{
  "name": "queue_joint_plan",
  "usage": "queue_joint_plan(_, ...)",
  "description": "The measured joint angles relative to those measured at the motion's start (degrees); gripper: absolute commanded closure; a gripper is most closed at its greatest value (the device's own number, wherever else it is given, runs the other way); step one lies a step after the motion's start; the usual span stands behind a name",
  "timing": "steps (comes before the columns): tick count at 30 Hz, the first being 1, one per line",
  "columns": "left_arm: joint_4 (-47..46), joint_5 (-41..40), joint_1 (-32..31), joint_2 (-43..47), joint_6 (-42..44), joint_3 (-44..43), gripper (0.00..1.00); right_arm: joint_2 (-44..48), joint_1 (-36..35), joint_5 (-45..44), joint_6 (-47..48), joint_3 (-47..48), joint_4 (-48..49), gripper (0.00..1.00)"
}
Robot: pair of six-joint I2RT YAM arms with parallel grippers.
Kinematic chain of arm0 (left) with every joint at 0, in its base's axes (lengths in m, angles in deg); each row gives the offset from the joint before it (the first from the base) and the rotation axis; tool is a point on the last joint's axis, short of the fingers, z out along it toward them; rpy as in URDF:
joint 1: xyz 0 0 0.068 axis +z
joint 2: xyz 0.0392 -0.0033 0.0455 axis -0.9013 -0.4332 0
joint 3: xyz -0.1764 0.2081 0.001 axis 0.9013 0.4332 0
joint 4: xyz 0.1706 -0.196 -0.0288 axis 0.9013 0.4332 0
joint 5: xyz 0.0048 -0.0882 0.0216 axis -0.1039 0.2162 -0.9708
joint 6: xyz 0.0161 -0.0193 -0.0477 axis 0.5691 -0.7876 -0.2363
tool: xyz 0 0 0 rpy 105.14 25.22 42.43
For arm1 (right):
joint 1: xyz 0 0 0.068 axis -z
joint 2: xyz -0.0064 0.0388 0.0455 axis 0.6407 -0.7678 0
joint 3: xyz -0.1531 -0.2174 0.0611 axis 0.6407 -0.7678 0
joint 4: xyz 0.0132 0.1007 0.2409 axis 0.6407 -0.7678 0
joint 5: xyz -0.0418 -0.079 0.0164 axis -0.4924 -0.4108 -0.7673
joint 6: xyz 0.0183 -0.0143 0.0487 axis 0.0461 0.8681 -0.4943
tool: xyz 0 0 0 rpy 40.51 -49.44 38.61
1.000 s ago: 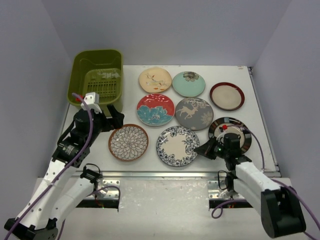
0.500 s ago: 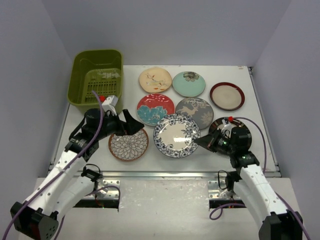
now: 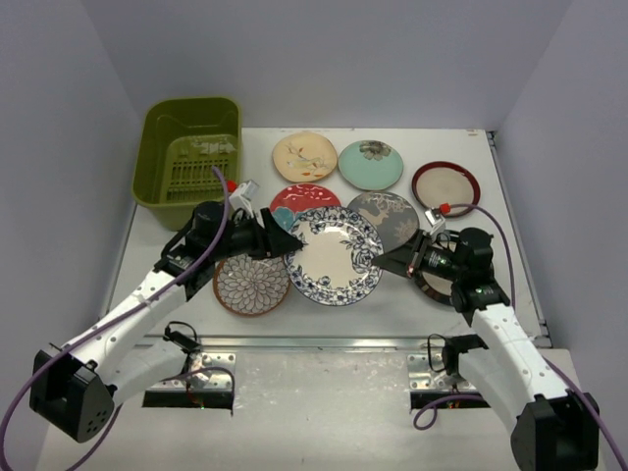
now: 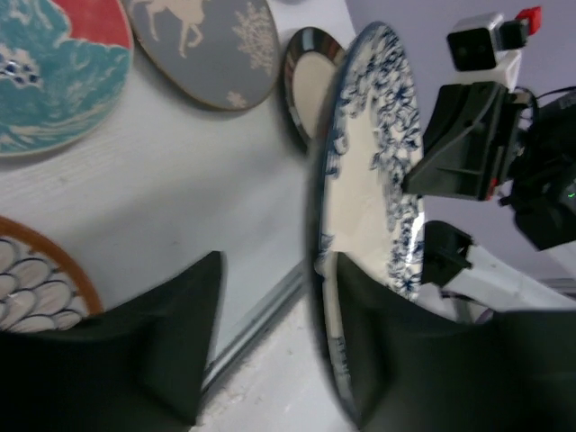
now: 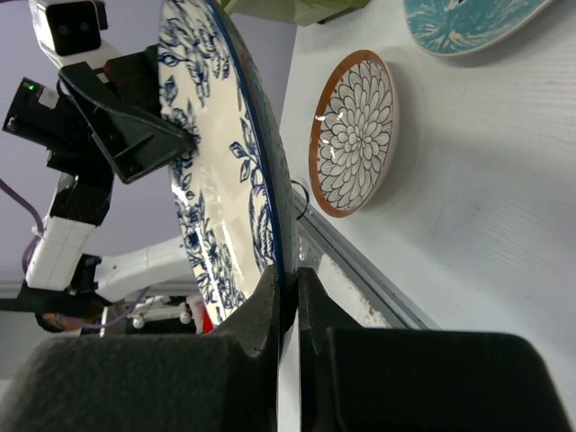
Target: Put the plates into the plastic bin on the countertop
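Right jaws clenched on plate (image 3: pixel 334 257) rim, left jaws released astride opposite rim: clamp left firmly before right lets go, then carry to bin (image 3: pixel 155 157).

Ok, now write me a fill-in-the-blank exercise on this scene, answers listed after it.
The right gripper pinches the rim of the ___-and-white floral plate.
On the left gripper the jaws stand ___ around that plate's opposite rim.
The plastic bin holds ___ plates.
Missing words: blue; open; no.
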Motion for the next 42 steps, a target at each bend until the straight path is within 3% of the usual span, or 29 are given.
queue_joint_plan(3, -2.05, -0.08, -2.27, -1.33, -0.86, -1.16, 0.98, -0.95, -0.01, 0.27, 0.09, 0.13, 1.10, 1.00)
queue_joint_plan(5, -2.48, -1.10, -3.22, -1.72, -1.66, -1.98, 1.00, -1.52, -0.02, 0.62, 0.24, 0.15, 1.88, 1.00)
queue_joint_plan(6, -2.25, -2.08, -3.29, -1.84, -2.27, -2.38, 1.00, -1.67, -0.04, 0.38, 0.78, 0.17, 3.02, 0.83)
queue_joint_plan(8, -2.31, -2.64, -3.19, -1.93, -2.79, -2.80, 1.00, -2.26, -0.14, 0.28, 0.87, 0.43, 5.50, 0.21)
queue_joint_plan(10, -2.16, -3.63, -3.26, -1.93, -2.50, -3.42, 1.00, -2.74, -0.06, 0.52, -0.25, 0.66, 7.11, 0.01)
queue_joint_plan(14, 3.74, -10.43, -3.53, -1.90, -1.85, -7.92, 1.00, -1.94, 0.26, -0.62, 0.60, 3.32, 4.91, 0.01)
queue_joint_plan(18, 12.19, -22.30, -2.59, -1.95, -2.40, -17.57, 1.00, 0.56, 1.23, -8.30, 6.22, 7.94, -4.99, 0.01)
queue_joint_plan(24, 15.06, -33.52, 9.66, -5.49, -7.01, -32.58, 1.00, -1.31, 1.60, -17.05, 13.68, 11.53, -16.52, 0.01)
queue_joint_plan(29, 16.67, -38.99, 26.36, -13.67, -10.93, -40.60, 1.00, -3.40, 1.60, -17.08, 15.11, 10.68, -18.46, 0.01)
queue_joint_plan(32, 16.27, -42.03, 32.64, -21.45, -12.92, -44.32, 1.00, -3.46, 1.60, -16.14, 15.10, 8.75, -16.94, 0.01)
queue_joint_plan(42, 18.46, -46.49, 34.32, -44.38, -14.49, -53.15, 1.00, -7.65, 1.47, -14.88, 15.60, 6.84, -14.03, 0.01)
